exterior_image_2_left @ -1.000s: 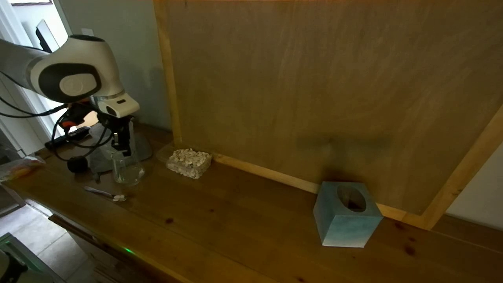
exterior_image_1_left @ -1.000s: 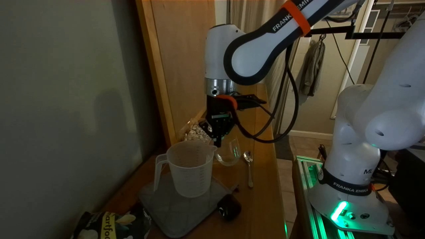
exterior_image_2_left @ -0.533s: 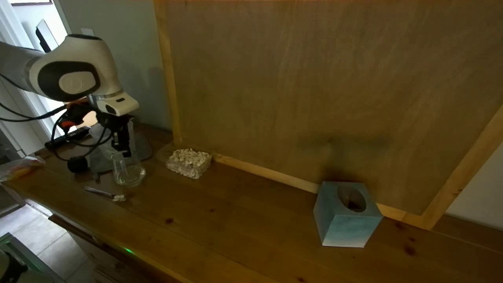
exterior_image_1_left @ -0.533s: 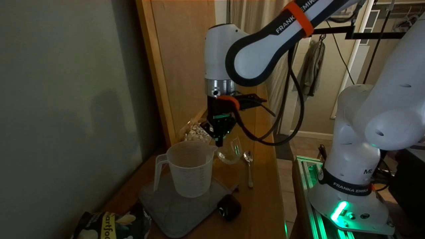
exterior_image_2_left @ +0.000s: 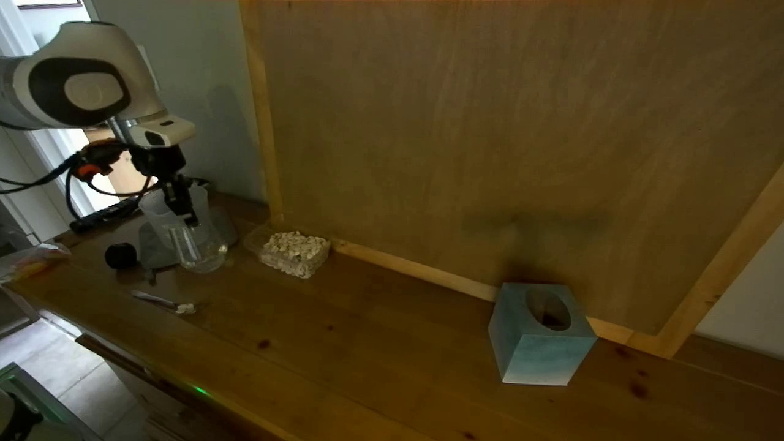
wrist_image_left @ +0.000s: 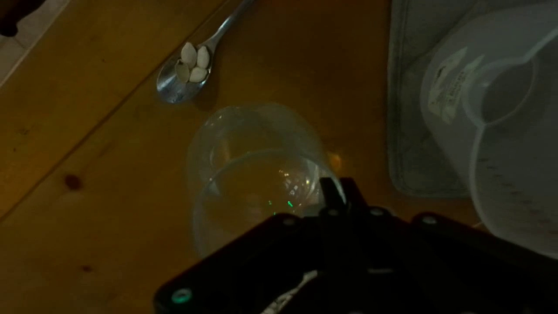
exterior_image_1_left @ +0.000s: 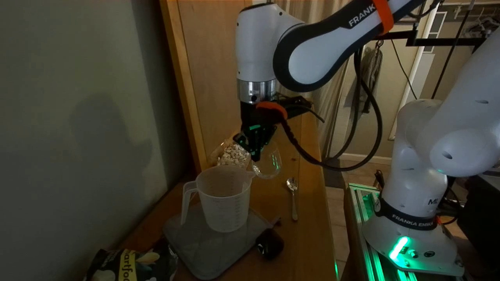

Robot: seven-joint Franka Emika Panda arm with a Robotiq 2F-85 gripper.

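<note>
The glass (wrist_image_left: 257,185) hangs rim-pinched below the gripper (wrist_image_left: 338,185).

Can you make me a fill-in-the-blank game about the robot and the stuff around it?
1. The gripper pinches the clear glass near its ____ (top or bottom).
2. In the wrist view, the spoon holds ____ pale seeds.
3. The mat under the measuring jug is coloured ____.
4. The hole on top of the blue box is ____ (oval or square).

Missing words: top, four, grey, oval.
</note>
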